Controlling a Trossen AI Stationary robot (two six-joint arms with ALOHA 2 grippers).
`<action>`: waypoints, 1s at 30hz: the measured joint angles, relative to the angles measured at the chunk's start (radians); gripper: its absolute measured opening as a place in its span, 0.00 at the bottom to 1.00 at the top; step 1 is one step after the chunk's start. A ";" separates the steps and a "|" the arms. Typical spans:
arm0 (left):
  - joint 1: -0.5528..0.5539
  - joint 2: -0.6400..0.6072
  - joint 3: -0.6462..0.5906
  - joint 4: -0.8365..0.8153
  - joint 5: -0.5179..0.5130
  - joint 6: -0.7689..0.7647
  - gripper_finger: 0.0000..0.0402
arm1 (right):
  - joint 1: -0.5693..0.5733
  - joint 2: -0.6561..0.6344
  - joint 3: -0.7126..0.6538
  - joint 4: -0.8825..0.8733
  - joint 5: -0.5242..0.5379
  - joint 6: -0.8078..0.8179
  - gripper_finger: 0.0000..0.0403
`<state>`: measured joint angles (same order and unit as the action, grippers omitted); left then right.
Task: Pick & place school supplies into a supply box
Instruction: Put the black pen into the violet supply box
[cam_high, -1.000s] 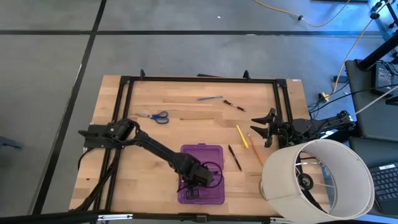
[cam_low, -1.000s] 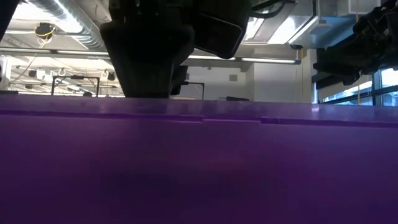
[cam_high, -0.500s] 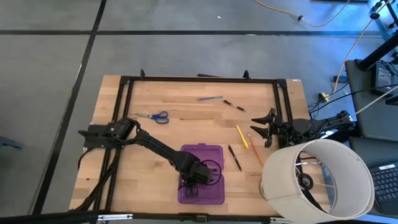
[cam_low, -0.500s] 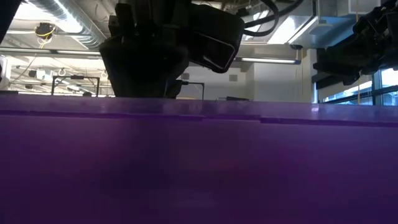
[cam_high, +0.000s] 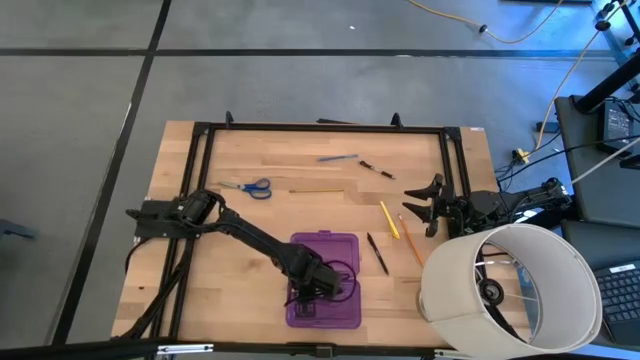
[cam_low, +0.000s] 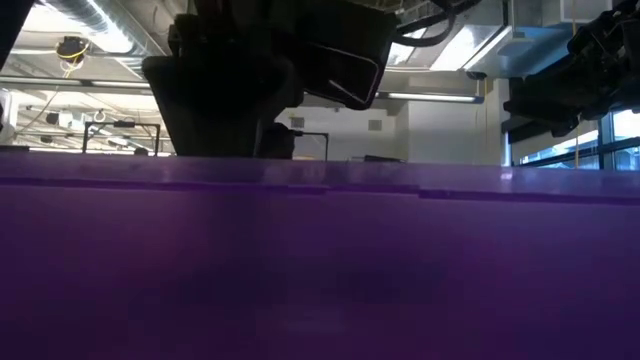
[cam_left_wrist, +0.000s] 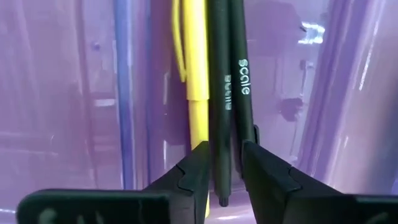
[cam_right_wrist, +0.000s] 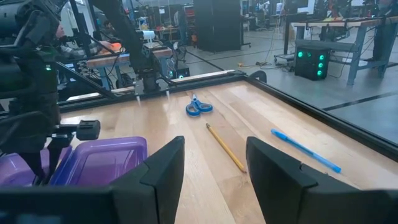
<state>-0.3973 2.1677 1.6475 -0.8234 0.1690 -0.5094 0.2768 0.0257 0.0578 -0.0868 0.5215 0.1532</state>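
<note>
The purple supply box (cam_high: 326, 246) lies open near the table's near edge; its wall (cam_low: 320, 260) fills the low view. My left gripper (cam_high: 314, 288) (cam_left_wrist: 225, 177) reaches down into the box's near half, opening around a black pen (cam_left_wrist: 219, 124). Beside that pen in the box lie a second black pen (cam_left_wrist: 244, 93), a yellow pen (cam_left_wrist: 195, 74) and a blue one (cam_left_wrist: 122, 93). My right gripper (cam_high: 420, 205) (cam_right_wrist: 214, 168) waits open above the table's right edge. Scissors (cam_high: 250, 187), pencils (cam_high: 389, 219) and pens (cam_high: 377, 254) lie flat on the table. My left gripper has the black pen near its end (cam_left_wrist: 219, 186) between the two parted fingers (cam_left_wrist: 194, 171), coming from above and lying across it. The pen lies lengthwise in the box beside the second black pen; whether it rests on the box floor cannot be told.
A large white cylinder (cam_high: 505, 285) stands at the table's near right corner. On the wood also lie a blue pen (cam_high: 338, 158), a black pen (cam_high: 377, 170), a yellow pencil (cam_high: 315, 190) and an orange pencil (cam_high: 410, 240). A black frame (cam_high: 320, 127) rims the table.
My left gripper has come down a little over the box, as the low view shows. Everything else on the table has stayed put.
</note>
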 joint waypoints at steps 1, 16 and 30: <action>0.001 0.000 0.001 -0.003 0.017 0.004 0.22 | 0.000 0.000 0.000 0.000 0.000 0.000 0.44; -0.016 -0.144 0.026 -0.017 -0.238 0.128 0.18 | 0.000 0.000 0.000 0.013 0.004 0.017 0.44; -0.005 -0.432 -0.409 0.420 -0.257 0.127 0.08 | 0.000 0.106 0.011 0.016 -0.079 0.179 0.44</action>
<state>-0.4026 1.7358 1.2384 -0.4039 -0.0881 -0.3820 0.2768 0.1322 0.0686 -0.0704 0.4423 0.3326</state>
